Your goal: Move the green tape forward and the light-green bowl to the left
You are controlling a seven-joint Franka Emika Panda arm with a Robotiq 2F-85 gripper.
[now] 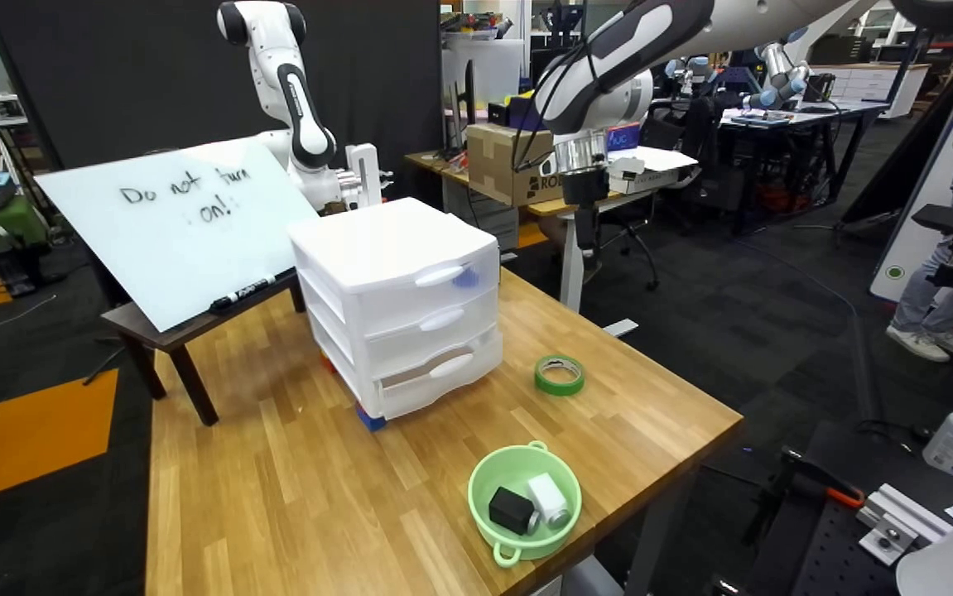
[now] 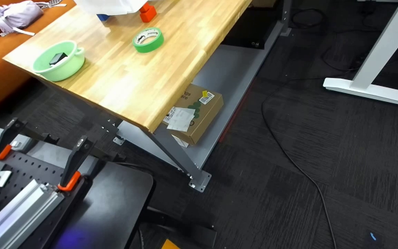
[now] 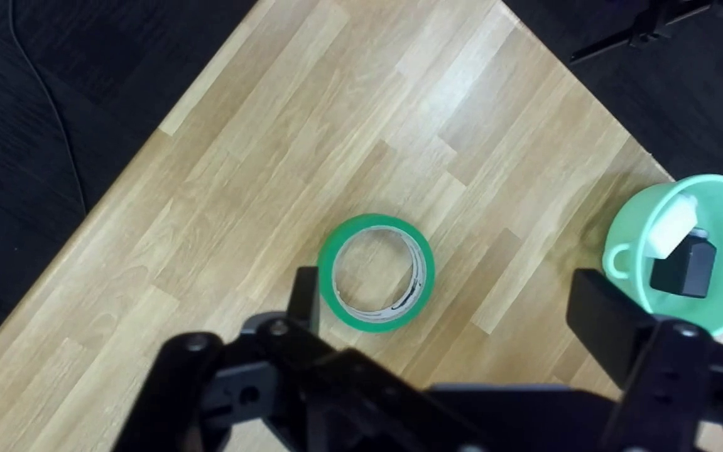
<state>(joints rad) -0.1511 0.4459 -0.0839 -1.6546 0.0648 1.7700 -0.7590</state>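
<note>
While the roll of green tape (image 3: 375,220) lies flat on the wooden table (image 3: 260,207), the light-green bowl (image 2: 68,69) sits near the table's edge with a black bottle (image 1: 512,511) and a white bottle (image 1: 548,497) inside. The Robotiq gripper (image 3: 452,307) hangs above, jaws spread apart. Near the tape stands a three-drawer unit (image 1: 395,306) beside a tilted whiteboard (image 1: 178,240).

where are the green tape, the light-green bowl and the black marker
Green tape (image 3: 376,324): in the wrist view, on the ring's lower part.
Light-green bowl (image 2: 68,68): in an exterior view, on its outer wall.
Black marker (image 1: 244,292): in an exterior view, on its barrel.
</note>
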